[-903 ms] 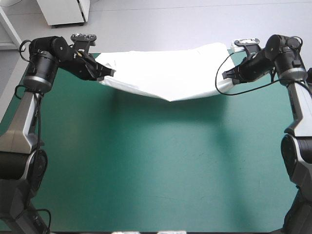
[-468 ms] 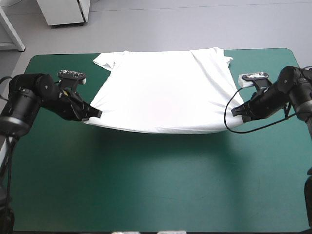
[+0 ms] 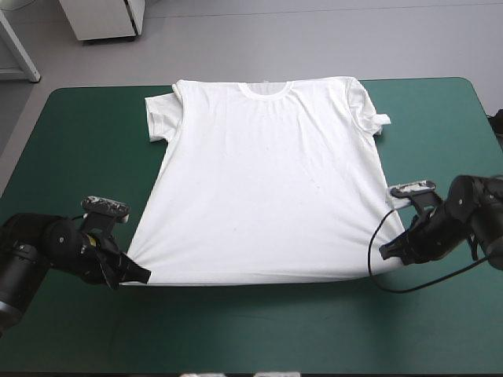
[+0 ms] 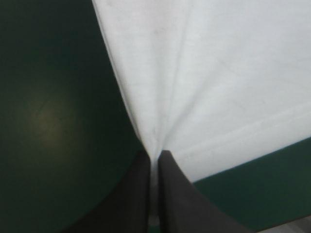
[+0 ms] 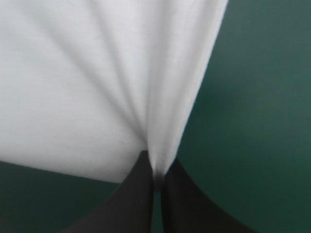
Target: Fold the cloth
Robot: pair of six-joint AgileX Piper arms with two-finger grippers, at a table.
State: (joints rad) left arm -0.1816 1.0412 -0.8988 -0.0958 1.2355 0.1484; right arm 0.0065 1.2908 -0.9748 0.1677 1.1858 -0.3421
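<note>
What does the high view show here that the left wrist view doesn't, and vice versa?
High view only: the whole white short-sleeved T-shirt stretched out, its near edge held up off the table, collar toward the far edge, and the right claw at its near right corner. Left wrist view only: a close-up of the fabric creases fanning out from the left claw. Both: that claw shut on the near left corner, over the teal-green table cover.

Table (image 3: 440,94) w/ teal-green cover (image 3: 259,334), far corners rounded, cover flat & smooth thru-out.

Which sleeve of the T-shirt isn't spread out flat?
The right-side sleeve: it is bunched and folded in against the T-shirt, with a small tip poking out, while the left-side sleeve lies spread open.
</note>
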